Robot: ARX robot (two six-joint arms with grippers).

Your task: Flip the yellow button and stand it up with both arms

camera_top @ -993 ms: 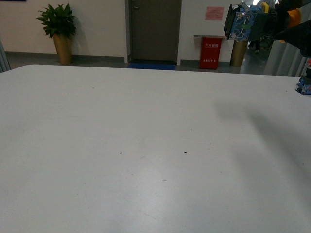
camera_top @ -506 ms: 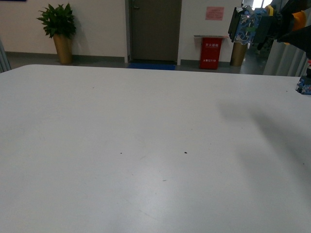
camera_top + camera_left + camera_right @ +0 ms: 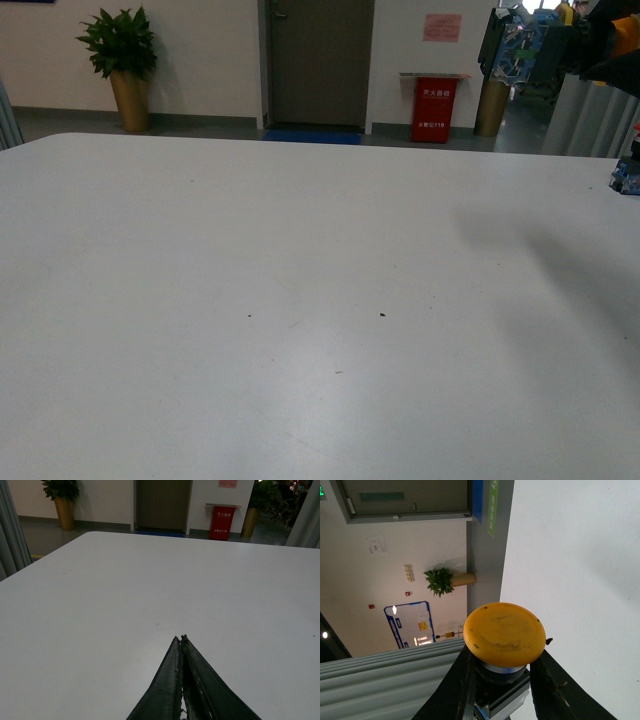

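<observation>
The yellow button (image 3: 504,634) shows its round yellow cap, black collar and blue-and-clear block in the right wrist view. My right gripper (image 3: 502,672) is shut on its collar and block. In the front view the button's block (image 3: 515,48) hangs high above the white table (image 3: 250,300) at the far right, held by the right gripper (image 3: 560,48). My left gripper (image 3: 181,639) is shut and empty, low over the bare table (image 3: 125,590). The left arm is out of the front view.
A small blue part (image 3: 627,177) lies at the table's right edge. Beyond the table's far edge are a potted plant (image 3: 122,62), a dark door (image 3: 318,60) and a red bin (image 3: 436,108).
My right gripper has carried the button up and to the right, and the block has turned a little. The left arm's motion cannot be told.
</observation>
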